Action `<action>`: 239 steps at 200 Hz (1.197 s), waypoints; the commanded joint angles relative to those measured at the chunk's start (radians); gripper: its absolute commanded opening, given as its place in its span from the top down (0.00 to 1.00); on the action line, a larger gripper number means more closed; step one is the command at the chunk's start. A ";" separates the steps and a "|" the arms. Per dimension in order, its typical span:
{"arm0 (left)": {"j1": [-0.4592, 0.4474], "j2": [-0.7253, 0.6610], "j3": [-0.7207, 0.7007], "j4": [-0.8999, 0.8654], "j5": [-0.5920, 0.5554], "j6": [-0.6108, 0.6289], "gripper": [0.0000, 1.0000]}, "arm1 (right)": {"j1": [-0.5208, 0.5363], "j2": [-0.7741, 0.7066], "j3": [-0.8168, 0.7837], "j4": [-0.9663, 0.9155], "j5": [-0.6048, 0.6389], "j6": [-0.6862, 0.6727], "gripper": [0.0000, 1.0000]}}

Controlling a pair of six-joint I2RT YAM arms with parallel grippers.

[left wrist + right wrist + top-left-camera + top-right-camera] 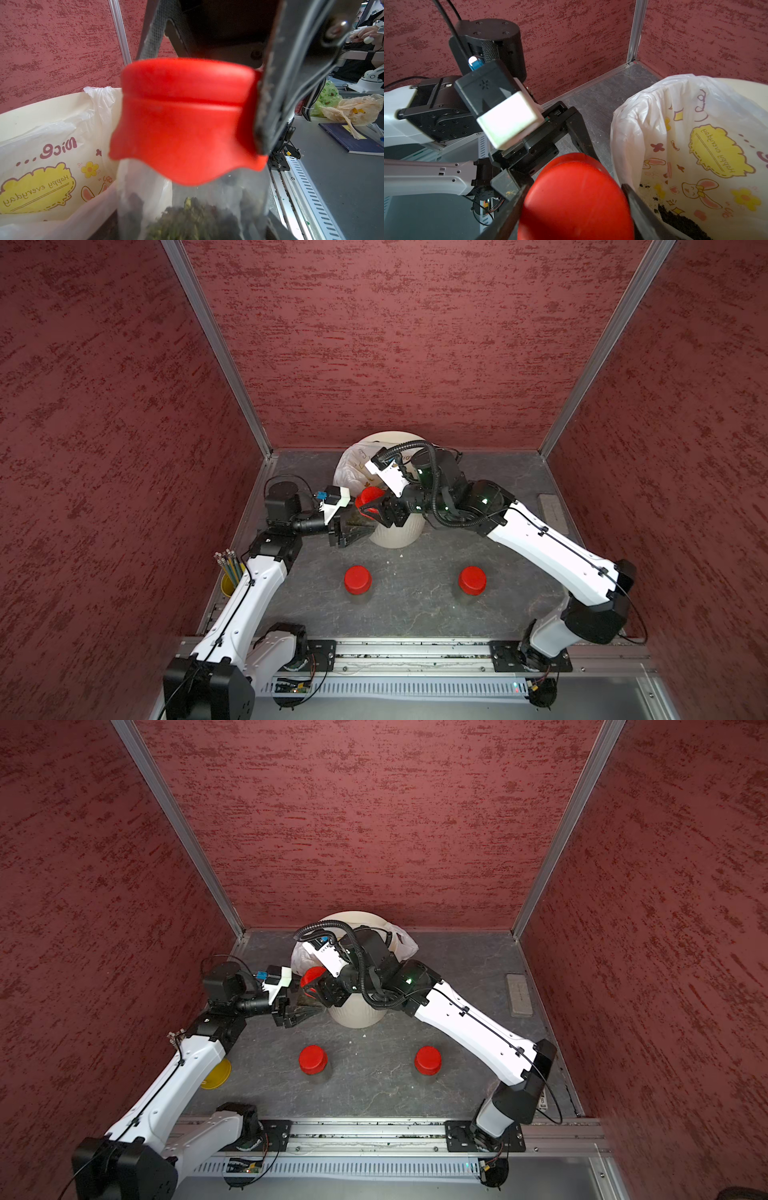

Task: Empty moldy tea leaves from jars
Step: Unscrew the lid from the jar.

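R gripper [575, 187]: jaws partway in, one finger on each side of the red lid [185, 116]. Pads look to touch it on both sides; how hard they bite I can't tell. Just below it, L gripper [359, 531]: jaws well apart, clamped on the clear body of the held jar [193, 212]. Lid end is uppermost, dark-green tea leaves [187, 220] inside, so this jar hangs between the two grippers w/ lid on. Right beside both grippers, on the side away from the robot base, is the cream bin [395, 535] w/ printed bag [643, 108]; dark crumbs [675, 220] lie in the bag. Held jar sits next to the bag's rim, not clearly over the opening. Further out, base-side of the grippers, jar nearer L arm [357, 580] and jar nearer R arm [472, 581] stand on the table [415, 605], lids on, well apart. Step in hand, I judge: unscrew the lid. Risks: lid is smooth and rounded, so R pads may skid round it w/o turning it. The clear body may spin in L's grip instead, since both are slick plastic. If the lid pops free beside the rim rather than over it, leaves could drop on the table. A finger could also snag the loose bag edge and drag it.
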 commanded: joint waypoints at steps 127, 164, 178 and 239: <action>0.003 -0.002 0.006 0.004 0.010 0.003 0.35 | -0.078 0.020 0.133 -0.123 -0.296 -0.485 0.66; 0.003 -0.001 0.005 0.002 0.009 0.004 0.35 | -0.099 0.067 0.213 -0.189 -0.330 -0.540 0.66; 0.005 0.002 0.007 0.001 0.010 0.004 0.35 | -0.113 0.071 0.224 -0.197 -0.344 -0.559 0.66; 0.005 0.004 0.007 -0.001 0.010 0.004 0.35 | -0.129 0.083 0.260 -0.253 -0.396 -0.644 0.66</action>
